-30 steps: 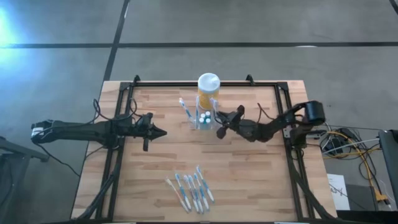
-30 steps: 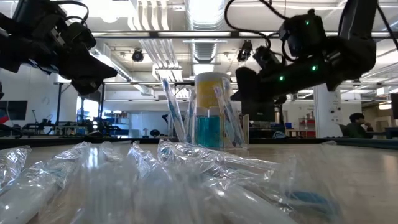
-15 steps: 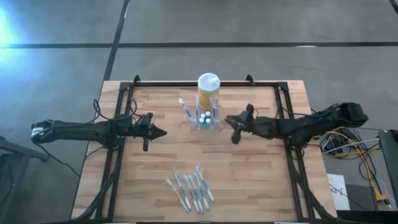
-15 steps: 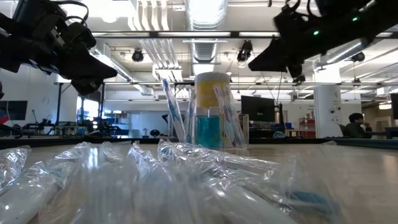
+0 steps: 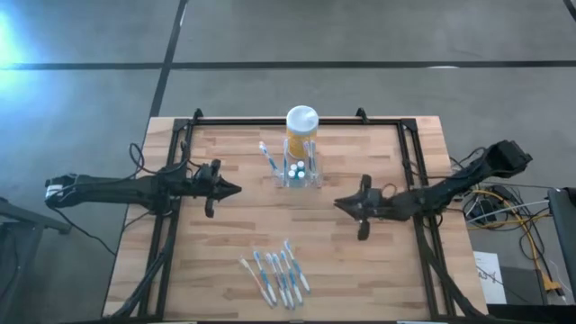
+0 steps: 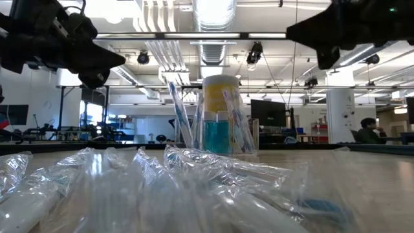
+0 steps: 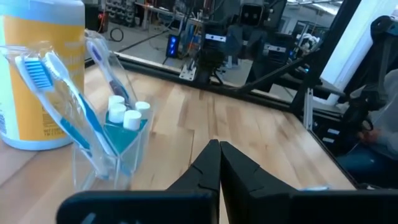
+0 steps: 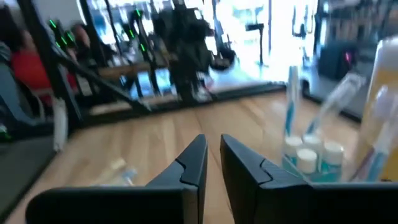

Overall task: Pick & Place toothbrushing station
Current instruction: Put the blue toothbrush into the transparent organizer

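The toothbrushing station (image 5: 301, 172), a clear holder with a blue inside, white caps and upright toothbrushes, stands on its base at the table's far middle. It is just in front of a yellow jar with a white lid (image 5: 301, 124). It also shows in the left wrist view (image 7: 102, 146) and the right wrist view (image 8: 311, 155). My left gripper (image 5: 236, 190) hangs shut to the station's left, clear of it. My right gripper (image 5: 338, 204) hangs to the station's right and nearer, with a narrow gap between its fingers (image 8: 213, 144) and nothing in it.
Several wrapped toothbrushes (image 5: 277, 274) lie near the table's front edge and fill the low view's foreground (image 6: 162, 188). A toothbrush (image 5: 267, 158) stands slanted in the station's left slot. A black frame (image 5: 270, 120) runs around the table top. Bare wood lies between the grippers and the front.
My right gripper has drawn back from beside the station, going toward the table's right and near edge and rising, while its arm swung outward. The station and its toothbrushes have stayed where they were.
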Tool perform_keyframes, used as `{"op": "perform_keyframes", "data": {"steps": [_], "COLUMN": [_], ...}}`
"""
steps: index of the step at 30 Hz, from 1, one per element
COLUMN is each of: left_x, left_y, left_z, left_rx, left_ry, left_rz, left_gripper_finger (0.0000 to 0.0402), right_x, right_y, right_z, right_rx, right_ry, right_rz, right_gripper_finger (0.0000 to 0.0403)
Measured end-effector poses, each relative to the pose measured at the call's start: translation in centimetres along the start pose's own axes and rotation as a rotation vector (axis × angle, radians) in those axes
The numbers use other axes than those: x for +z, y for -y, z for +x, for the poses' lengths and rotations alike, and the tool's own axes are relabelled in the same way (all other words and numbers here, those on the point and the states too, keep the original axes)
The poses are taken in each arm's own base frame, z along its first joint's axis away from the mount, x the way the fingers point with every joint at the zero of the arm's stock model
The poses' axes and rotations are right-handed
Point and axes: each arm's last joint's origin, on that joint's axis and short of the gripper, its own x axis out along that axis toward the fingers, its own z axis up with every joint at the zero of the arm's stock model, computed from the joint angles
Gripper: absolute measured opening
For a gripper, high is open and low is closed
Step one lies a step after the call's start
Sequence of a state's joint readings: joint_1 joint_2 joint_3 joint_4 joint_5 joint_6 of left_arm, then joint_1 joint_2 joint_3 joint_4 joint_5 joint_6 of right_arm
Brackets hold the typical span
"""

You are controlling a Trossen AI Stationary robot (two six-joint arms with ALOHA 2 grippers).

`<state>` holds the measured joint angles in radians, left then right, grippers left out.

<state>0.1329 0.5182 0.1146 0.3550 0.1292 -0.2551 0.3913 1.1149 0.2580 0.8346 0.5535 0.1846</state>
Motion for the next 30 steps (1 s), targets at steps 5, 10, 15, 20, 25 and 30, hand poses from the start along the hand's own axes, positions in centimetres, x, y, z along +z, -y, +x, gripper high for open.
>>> {"op": "perform_keyframes", "data": {"steps": [5, 10, 15, 20, 25, 30], "left_x": [0.0, -0.1, -0.1, -0.1, -0.1, 0.2], "left_y": [0.0, 0.0, 0.0, 0.0, 0.0, 0.1], "left_z": [0.0, 0.0, 0.0, 0.0, 0.0, 0.0], "left_rx": [0.0, 0.0, 0.0, 0.0, -0.009, -0.012], "left_ry": [0.0, 0.001, 0.001, 0.001, -0.001, 0.009], "left_rz": [0.012, 0.048, 0.053, 0.07, 0.046, 0.026], "left_gripper_finger": [0.0006, 0.0005, 0.0005, 0.0004, 0.0003, 0.0016], "right_x": [-1.7, -2.6, -2.6, -2.0, -1.2, -0.3], "right_y": [0.3, 0.4, -0.3, -1.6, -3.3, -5.5], "right_z": [-1.4, -1.5, -0.5, 1.1, 3.2, 5.7], "right_rx": [-0.016, -0.029, -0.034, -0.033, -0.032, -0.045], "right_ry": [0.0, -0.03, -0.044, -0.065, -0.191, -0.374], "right_rz": [0.044, 0.07, 0.066, 0.044, 0.046, 0.09], "right_gripper_finger": [0.0032, 0.0027, 0.0027, 0.0027, 0.0027, 0.0027]}}
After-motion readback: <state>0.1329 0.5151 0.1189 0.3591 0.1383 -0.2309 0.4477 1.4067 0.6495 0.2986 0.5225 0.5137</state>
